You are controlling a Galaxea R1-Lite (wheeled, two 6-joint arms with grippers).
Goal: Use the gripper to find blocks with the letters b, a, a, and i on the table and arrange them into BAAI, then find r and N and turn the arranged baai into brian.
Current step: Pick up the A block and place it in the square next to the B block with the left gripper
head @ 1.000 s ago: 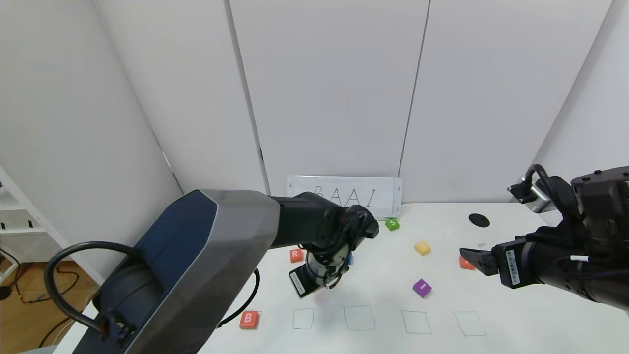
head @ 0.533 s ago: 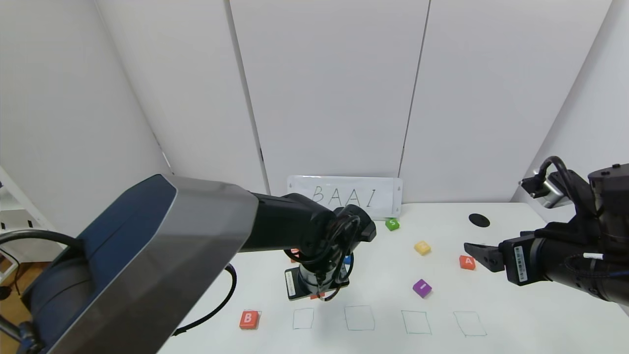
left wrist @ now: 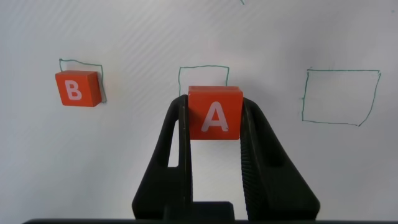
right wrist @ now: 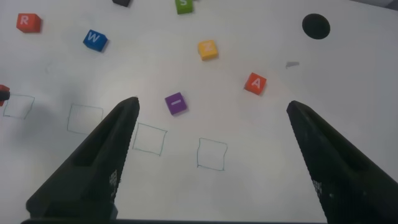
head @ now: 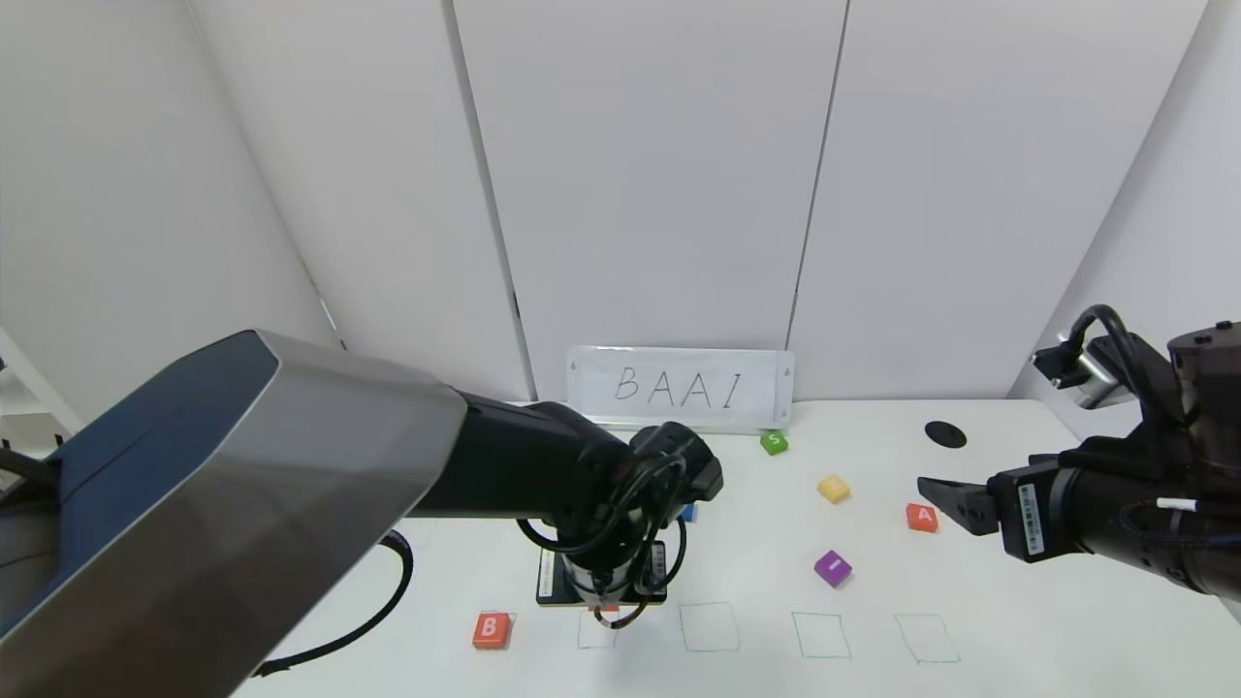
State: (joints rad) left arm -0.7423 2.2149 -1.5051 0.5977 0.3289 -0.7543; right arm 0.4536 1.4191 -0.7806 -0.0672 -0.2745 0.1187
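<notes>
The left gripper held an orange-red A block clamped between its fingers, just above the second green square, beside the B block. Best lowered straight, letter squared to the outline, then released. The right gripper hovered open, well off to the right above the tabletop

Left gripper points down low over the surface, jaws clamped on a block. Right gripper hovers level at right, jaws spread wide.
</notes>
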